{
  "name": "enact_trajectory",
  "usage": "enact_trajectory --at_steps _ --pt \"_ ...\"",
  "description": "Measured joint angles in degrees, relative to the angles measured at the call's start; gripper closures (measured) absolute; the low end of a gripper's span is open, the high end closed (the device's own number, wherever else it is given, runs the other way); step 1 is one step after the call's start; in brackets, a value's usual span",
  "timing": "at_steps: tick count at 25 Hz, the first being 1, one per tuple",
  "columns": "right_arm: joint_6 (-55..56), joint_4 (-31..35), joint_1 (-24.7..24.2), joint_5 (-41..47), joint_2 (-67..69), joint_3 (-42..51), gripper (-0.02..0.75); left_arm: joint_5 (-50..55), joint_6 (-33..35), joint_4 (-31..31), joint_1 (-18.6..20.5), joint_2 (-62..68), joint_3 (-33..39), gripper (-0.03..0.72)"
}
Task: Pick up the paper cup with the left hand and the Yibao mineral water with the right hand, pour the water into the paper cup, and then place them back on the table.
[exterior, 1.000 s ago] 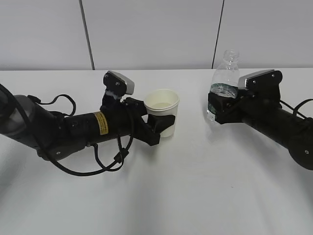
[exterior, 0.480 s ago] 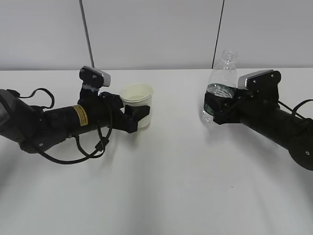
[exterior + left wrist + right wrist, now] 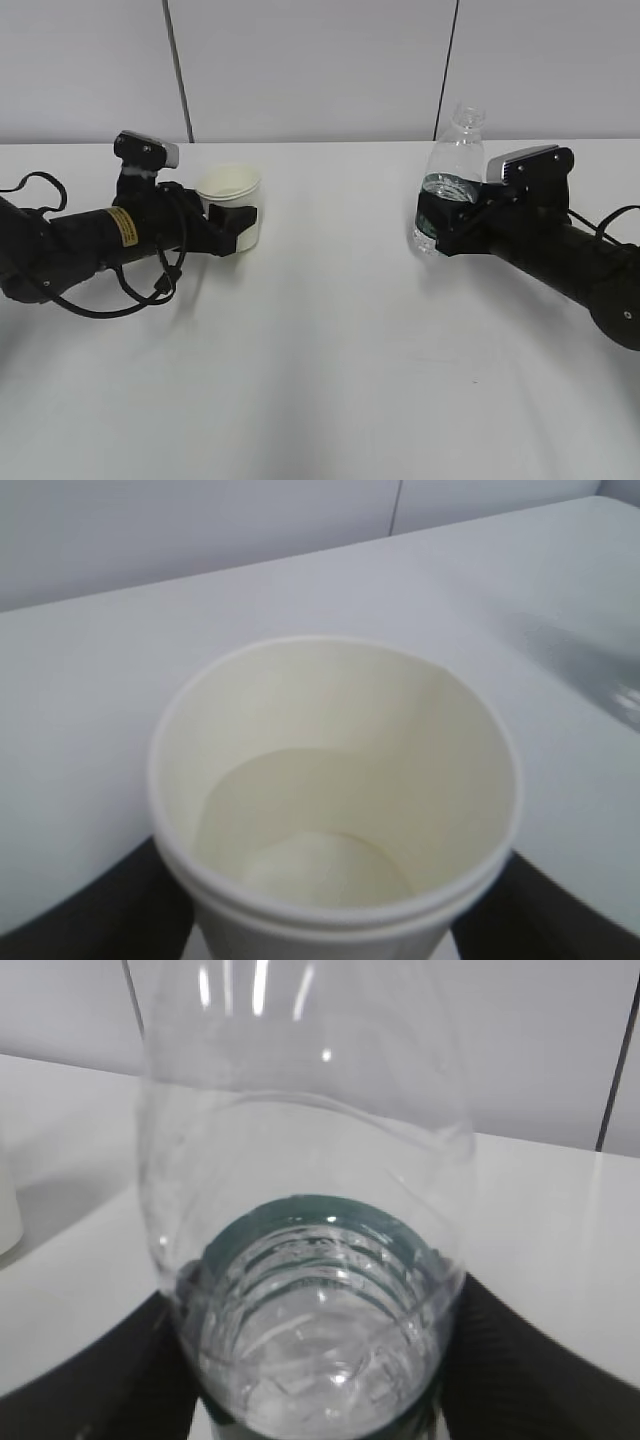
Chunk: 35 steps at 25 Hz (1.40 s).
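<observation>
A: Nearest, what does each arm carry?

B: The right hand (image 3: 432, 218) has its jaws clamped round the Yibao mineral water (image 3: 452, 172), upright, uncapped, at the table's (image 3: 330, 400) right. Farther left, the left hand (image 3: 236, 217) grips the paper cup (image 3: 231, 205), which looks to contain the water (image 3: 300, 825), low over the table's left.

A: The risks?

B: Judged from this: a squeezed paper wall may buckle and slop; an open bottle tips easily if released tilted or above the surface.

No print on the yellow sticker (image 3: 122, 225) is legible.
</observation>
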Motion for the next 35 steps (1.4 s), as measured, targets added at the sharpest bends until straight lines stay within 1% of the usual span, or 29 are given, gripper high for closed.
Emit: enact_trajectory --at_steps 3,25,32,35 --pt "0.40 0.00 0.00 -0.34 0.91 0.00 0.266 1.43 0.00 0.00 0.66 0.00 0.00 0.237" --pt "0.58 0.45 0.00 -0.34 0.99 0.00 0.266 2.24 0.00 0.00 0.68 0.00 -0.01 0.237" --pt "0.13 2.73 0.00 -0.51 3.23 0.00 0.266 2.24 0.00 0.00 0.68 0.00 -0.06 0.237" --pt "-0.16 3.04 0.00 -2.31 4.11 0.00 0.266 2.30 0.00 0.00 0.68 0.00 -0.06 0.237"
